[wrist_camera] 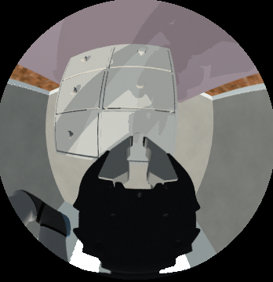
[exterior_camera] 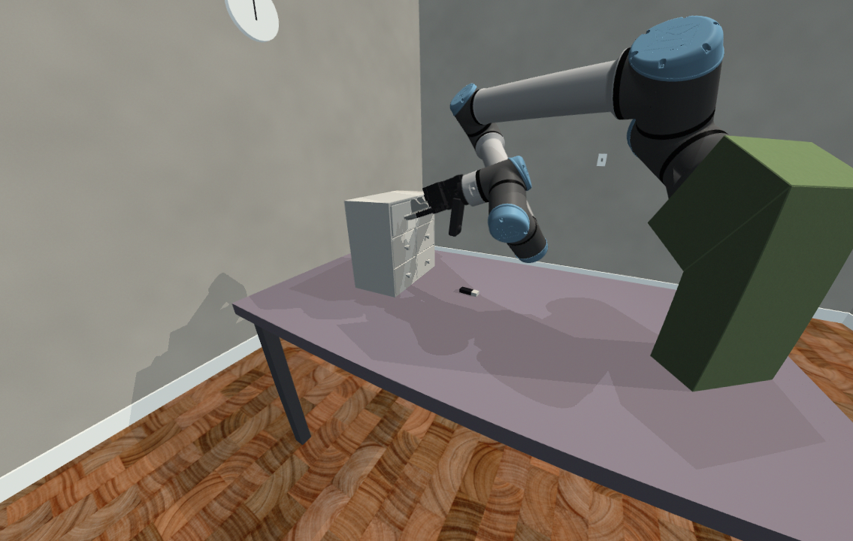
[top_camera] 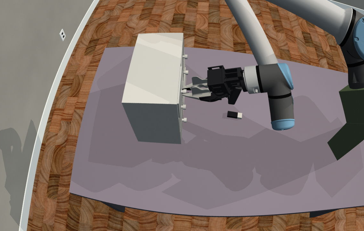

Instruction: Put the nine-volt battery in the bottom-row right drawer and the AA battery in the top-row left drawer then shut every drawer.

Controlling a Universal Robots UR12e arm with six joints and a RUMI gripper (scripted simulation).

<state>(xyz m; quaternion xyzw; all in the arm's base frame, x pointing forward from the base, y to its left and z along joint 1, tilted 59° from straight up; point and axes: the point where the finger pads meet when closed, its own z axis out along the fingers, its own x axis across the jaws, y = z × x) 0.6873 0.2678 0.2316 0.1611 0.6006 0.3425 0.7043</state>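
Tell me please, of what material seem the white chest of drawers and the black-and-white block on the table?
White chest of drawers: perhaps painted wood, matte; soft shading, no grain.

Black-and-white block: possibly plastic; uniform colours, but too small for certainty.

The drawer interiors of the white, box-shaped chest (top_camera: 154, 67) (exterior_camera: 372, 249) (wrist_camera: 122, 88) are hidden. In the exterior view, the black-and-grey two-jaw gripper (top_camera: 184, 91) (exterior_camera: 406, 217) (wrist_camera: 137, 137) covers its top-left knob. Above the chest, the top edge crops a round white clock (exterior_camera: 258, 19). Any lettering on the small black-and-white block (top_camera: 232, 115) (exterior_camera: 466, 291) before the chest is too small to read.
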